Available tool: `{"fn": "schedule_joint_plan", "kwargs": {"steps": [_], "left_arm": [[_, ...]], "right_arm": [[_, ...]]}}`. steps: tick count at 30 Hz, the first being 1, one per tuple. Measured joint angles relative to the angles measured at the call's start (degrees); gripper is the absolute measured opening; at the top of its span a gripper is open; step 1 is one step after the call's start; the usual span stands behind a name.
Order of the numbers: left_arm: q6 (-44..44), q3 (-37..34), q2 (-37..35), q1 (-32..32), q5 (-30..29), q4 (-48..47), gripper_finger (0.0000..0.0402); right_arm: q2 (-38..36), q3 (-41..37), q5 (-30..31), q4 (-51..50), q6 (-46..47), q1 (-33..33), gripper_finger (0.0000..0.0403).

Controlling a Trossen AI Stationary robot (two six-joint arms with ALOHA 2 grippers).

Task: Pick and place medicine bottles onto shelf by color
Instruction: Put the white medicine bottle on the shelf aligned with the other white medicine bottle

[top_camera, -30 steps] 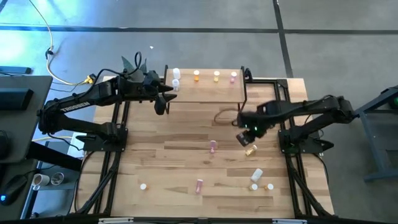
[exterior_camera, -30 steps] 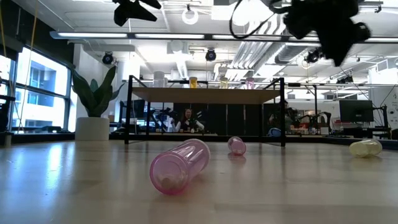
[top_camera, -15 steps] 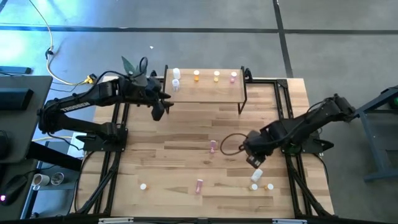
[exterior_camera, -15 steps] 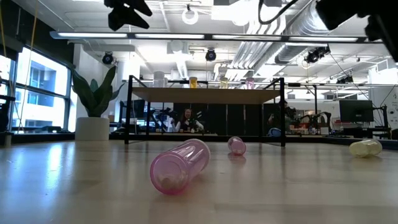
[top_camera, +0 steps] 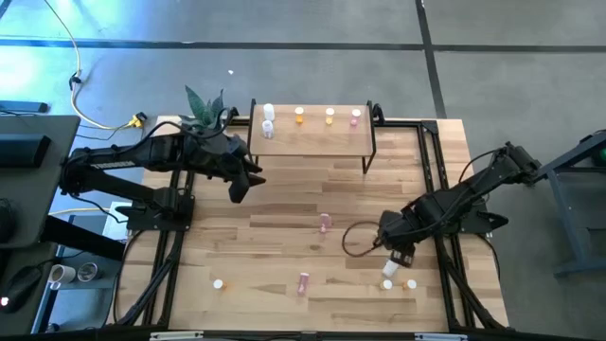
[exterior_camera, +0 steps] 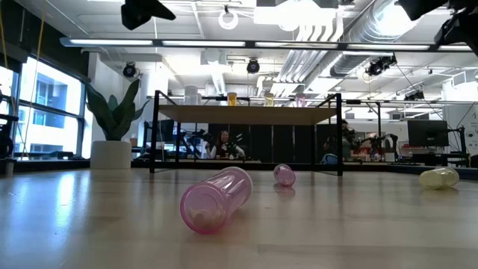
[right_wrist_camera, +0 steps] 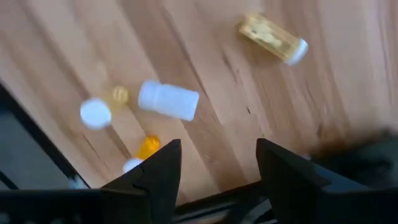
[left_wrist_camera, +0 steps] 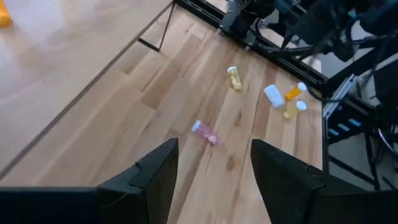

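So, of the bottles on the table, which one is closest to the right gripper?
The white bottle lying on its side, just below the open right gripper in the high view. The pink bottles lie farther left.

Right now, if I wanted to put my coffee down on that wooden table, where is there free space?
The widest bare stretch lies between the shelf and the pink bottle at mid-table. The near left is nearly free too, holding only one small white bottle. Avoid the near right: bottles cluster there under the right fingers. The left fingers hover left of the shelf.
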Motion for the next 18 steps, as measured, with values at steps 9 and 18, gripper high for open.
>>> {"fn": "schedule_joint_plan", "kwargs": {"steps": [9,18], "left_arm": [[-5.6,0.0,0.0,-2.3,-3.6,0.0,0.0193],[-9.0,0.0,0.0,-3.7,-4.2,0.1,0.0193]], "right_arm": [[0.0,-10.3,-0.2,15.9,-22.7,5.6,0.0202],[0.0,-14.8,2.0,22.2,-36.4,8.4,0.0202]]}}
